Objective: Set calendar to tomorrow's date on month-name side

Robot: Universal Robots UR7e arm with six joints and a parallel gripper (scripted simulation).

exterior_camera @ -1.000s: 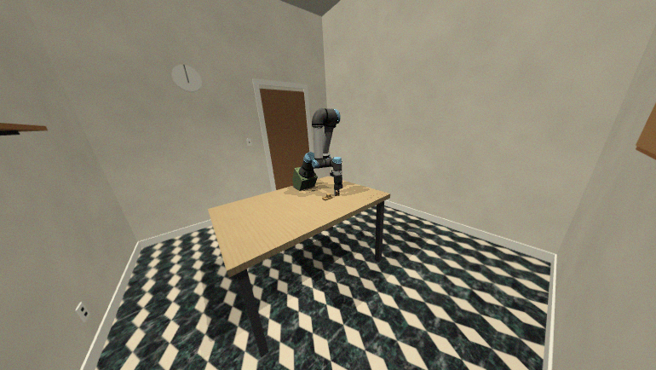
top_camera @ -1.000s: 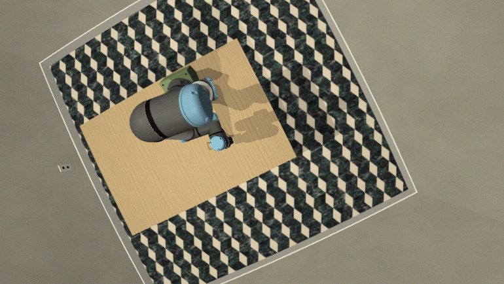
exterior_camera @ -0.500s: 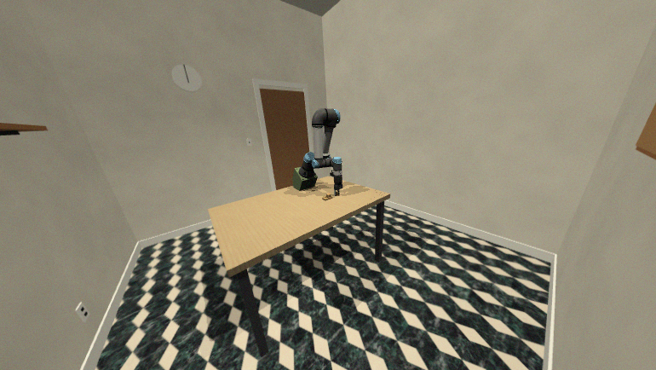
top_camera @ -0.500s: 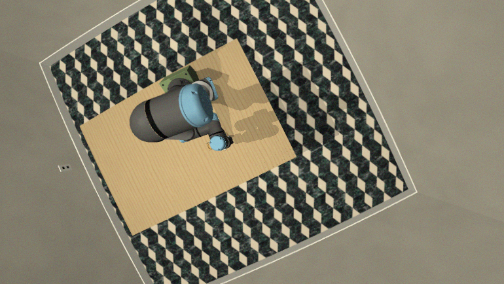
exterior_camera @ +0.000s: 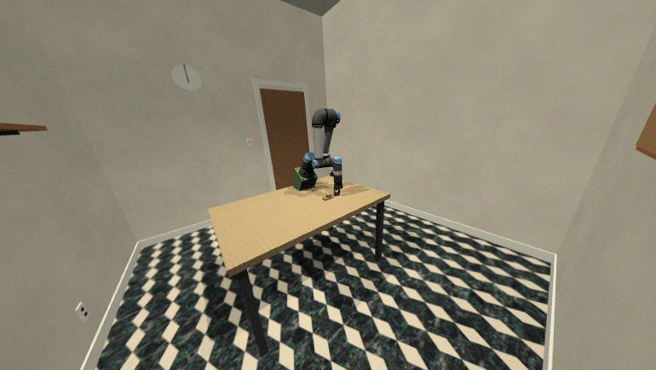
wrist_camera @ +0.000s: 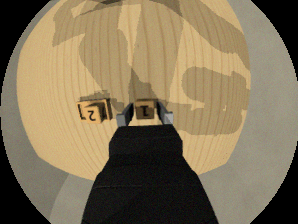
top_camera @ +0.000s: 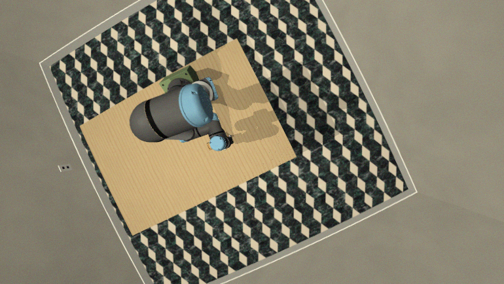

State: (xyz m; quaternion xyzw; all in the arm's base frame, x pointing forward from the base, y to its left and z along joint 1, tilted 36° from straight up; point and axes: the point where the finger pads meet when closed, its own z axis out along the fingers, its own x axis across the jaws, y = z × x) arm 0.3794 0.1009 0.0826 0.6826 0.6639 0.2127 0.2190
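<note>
Gripper (wrist_camera: 141,113) points straight down at the table (exterior_camera: 294,216), jaws spread wide around a cube (wrist_camera: 143,111) without clamping it; its fingers flank the cube's sides. A second cube (wrist_camera: 93,110) stands just beside the first, showing a "2" on the face toward the wrist camera (the first cube's digit is a "1"). Both sit near the table's far end, close to the arm's green base (top_camera: 168,83). Tray and month name cannot be made out.
</note>
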